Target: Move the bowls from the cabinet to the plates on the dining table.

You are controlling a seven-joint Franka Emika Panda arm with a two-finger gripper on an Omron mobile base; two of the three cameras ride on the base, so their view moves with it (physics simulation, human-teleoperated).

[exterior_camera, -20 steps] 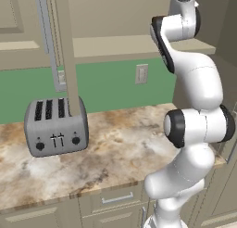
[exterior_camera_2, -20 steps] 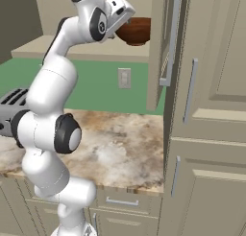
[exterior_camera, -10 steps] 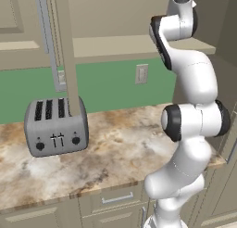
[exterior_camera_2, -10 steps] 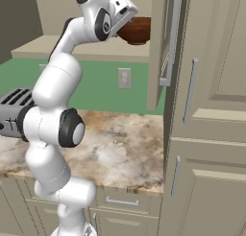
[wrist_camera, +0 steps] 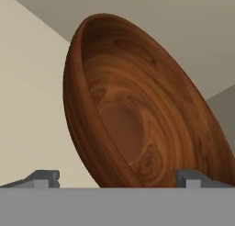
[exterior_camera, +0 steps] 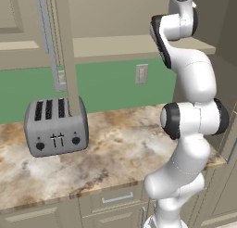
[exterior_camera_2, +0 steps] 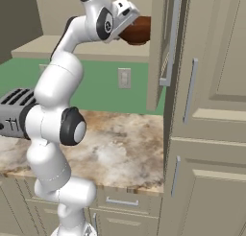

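The smaller reddish-brown bowl point(wrist_camera: 137, 124) looms close in the hand view, its inside facing the camera. It sits high up in the open beige cabinet point(exterior_camera_2: 161, 48), and in the right base view the bowl point(exterior_camera_2: 138, 30) shows beside the door edge. My gripper point(wrist_camera: 118, 180) is open, with one fingertip point(wrist_camera: 43, 178) on each side of the bowl's near rim and not closed on it. From the right base view the gripper point(exterior_camera_2: 126, 23) is raised to shelf height, right against the bowl. The plates and the dining table are out of view.
A silver toaster point(exterior_camera: 55, 125) stands on the stone worktop point(exterior_camera: 120, 148) below the cabinet's open door point(exterior_camera: 67, 55). A tall panelled unit point(exterior_camera_2: 211, 110) rises close on the right. Drawers point(exterior_camera_2: 122, 201) run under the worktop, and an outlet point(exterior_camera: 141, 74) sits on the green wall.
The hand has crept slightly further toward the bowl at shelf height, and the arm's elbow has shifted a little. The bowl has not moved, and the jaws stay wide.
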